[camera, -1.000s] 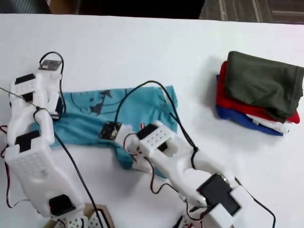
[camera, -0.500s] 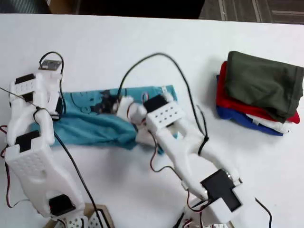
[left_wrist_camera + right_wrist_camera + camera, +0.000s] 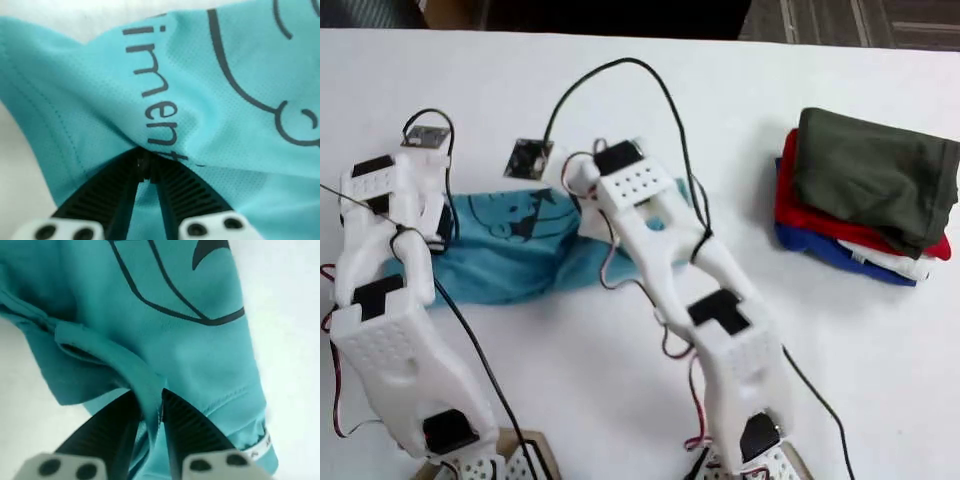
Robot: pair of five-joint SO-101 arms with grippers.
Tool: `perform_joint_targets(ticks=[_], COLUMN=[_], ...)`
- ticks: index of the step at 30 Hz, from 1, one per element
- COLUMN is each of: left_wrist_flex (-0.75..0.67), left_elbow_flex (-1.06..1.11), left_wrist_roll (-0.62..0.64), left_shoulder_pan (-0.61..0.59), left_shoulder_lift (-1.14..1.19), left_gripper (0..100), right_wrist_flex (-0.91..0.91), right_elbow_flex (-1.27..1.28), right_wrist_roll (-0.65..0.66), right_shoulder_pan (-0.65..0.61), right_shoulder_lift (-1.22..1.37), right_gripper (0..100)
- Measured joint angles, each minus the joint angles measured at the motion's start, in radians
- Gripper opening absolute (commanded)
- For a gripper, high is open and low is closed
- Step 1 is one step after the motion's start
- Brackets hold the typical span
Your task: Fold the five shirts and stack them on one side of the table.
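Note:
A teal shirt (image 3: 510, 250) with dark print lies folded lengthwise across the table's left half. My left gripper (image 3: 146, 167) is shut on the teal shirt (image 3: 210, 85) near its left end, the cloth bunched between the black fingers (image 3: 107, 187). My right gripper (image 3: 152, 407) is shut on a rolled fold of the teal shirt (image 3: 175, 330) near its far right edge, under the arm (image 3: 630, 200) in the high view. A stack of folded shirts (image 3: 865, 195), olive on top of red, white and blue, sits at the right side.
The white table (image 3: 620, 90) has free room along the far side and between the teal shirt and the stack. Black cables (image 3: 620, 75) loop above the right arm. Both arm bases (image 3: 430, 400) occupy the near edge.
My right arm has swung from the shirt's near edge toward the far edge, carrying the lower flap over. The shirt is now a narrower band. The left arm has stayed still.

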Motion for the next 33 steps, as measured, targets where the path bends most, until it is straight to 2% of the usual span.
perform_joint_targets(ticks=[4, 6, 11, 15, 22, 25, 33], left_wrist_flex=[0.0, 0.0, 0.0, 0.0, 0.0, 0.002, 0.178], left_elbow_flex=[0.0, 0.0, 0.0, 0.0, 0.0, -0.005, -0.135], left_wrist_roll=[0.0, 0.0, 0.0, 0.0, 0.0, 0.0, 0.002], left_shoulder_pan=[0.0, 0.0, 0.0, 0.0, 0.0, 0.0, -0.006], left_shoulder_lift=[0.0, 0.0, 0.0, 0.0, 0.0, -0.005, -0.095], left_gripper=[3, 3, 3, 3, 4, 7, 15], right_wrist_flex=[0.081, 0.117, 0.175, 0.258, 0.304, 0.304, 0.304], right_elbow_flex=[-0.158, -0.226, -0.367, -0.443, -0.46, -0.463, -0.413], right_wrist_roll=[-0.002, 0.0, -0.002, -0.054, -0.17, -0.213, -0.242], right_shoulder_pan=[0.002, 0.006, 0.043, 0.066, 0.078, 0.107, 0.18], right_shoulder_lift=[0.098, 0.115, 0.117, 0.117, 0.117, 0.117, 0.117], right_gripper=[17.3, 19.8, 16.1, 0.6, 2.5, 2.7, 2.8])
